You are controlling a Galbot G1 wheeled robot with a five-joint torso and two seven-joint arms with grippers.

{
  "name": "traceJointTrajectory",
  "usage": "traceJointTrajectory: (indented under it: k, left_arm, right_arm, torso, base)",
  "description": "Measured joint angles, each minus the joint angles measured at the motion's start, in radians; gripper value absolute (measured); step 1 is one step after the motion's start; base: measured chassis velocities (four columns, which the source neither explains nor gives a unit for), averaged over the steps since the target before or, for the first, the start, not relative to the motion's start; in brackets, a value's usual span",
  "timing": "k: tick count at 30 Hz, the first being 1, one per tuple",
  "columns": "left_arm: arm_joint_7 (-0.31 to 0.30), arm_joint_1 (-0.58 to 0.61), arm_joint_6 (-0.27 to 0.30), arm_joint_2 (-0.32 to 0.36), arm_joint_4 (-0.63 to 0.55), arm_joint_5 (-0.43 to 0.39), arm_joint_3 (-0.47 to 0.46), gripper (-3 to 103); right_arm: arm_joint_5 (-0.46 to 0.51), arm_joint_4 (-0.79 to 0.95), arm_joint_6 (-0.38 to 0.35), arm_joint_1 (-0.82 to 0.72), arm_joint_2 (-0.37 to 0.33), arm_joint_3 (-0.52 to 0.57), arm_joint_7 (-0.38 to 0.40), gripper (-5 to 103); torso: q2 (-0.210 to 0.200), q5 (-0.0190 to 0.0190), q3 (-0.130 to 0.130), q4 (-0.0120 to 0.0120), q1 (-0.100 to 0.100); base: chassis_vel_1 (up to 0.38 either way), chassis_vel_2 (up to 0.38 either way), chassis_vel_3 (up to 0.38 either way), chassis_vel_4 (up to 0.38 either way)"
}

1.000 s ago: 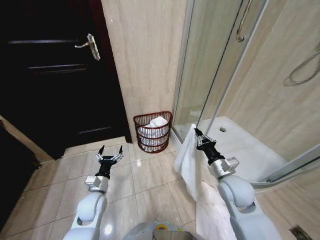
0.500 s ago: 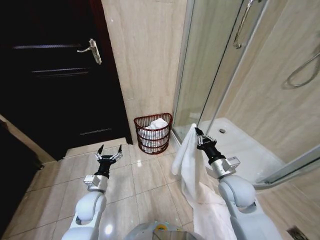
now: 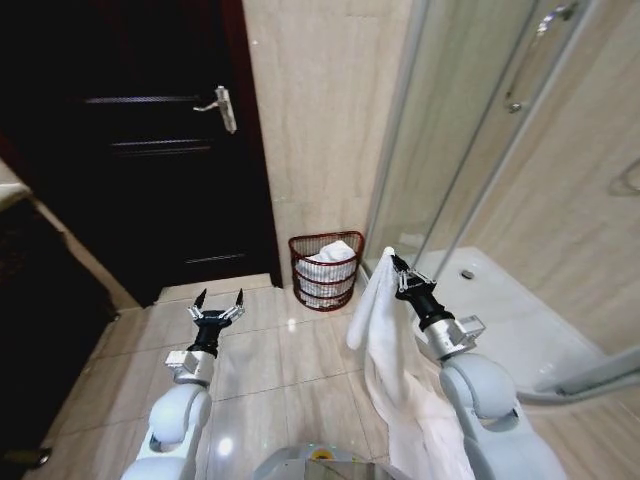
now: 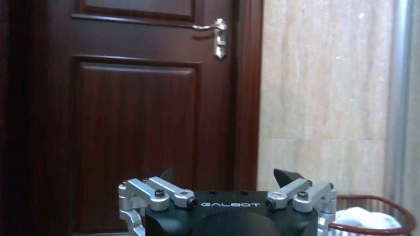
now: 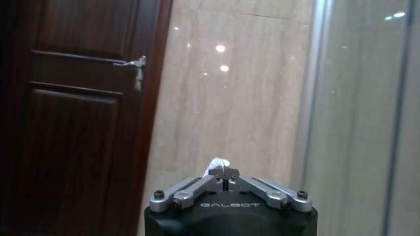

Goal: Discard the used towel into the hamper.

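Right gripper (image 3: 393, 262), jaws pinched on the top of the white towel (image 3: 378, 320), must carry it forward above the hamper (image 3: 325, 270) by the wall before letting go; left gripper (image 3: 219, 302) idles, jaws spread and empty

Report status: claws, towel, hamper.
Right claw shut on hanging white cloth towel. Left claw open, empty, well above floor. Reddish-brown wire hamper ahead at wall, white cloth inside. Path open.

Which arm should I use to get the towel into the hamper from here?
The right. Its gripper is already shut on the towel, held up just right of the hamper. The left gripper is open, empty and farther from it.
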Motion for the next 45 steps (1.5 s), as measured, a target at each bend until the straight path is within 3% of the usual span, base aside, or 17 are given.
traceJointTrajectory:
  k: [45]
  left_arm:
    - [0.004,0.038,-0.011,-0.012,-0.022,0.017,-0.010,100]
  right_arm:
    - [0.033,-0.005,0.008,0.014,-0.013,0.010,0.007,0]
  torso:
    - [0.186,0.0000,0.110,-0.0002,0.076]
  base:
    - [0.006,0.003,0.006,0.005]
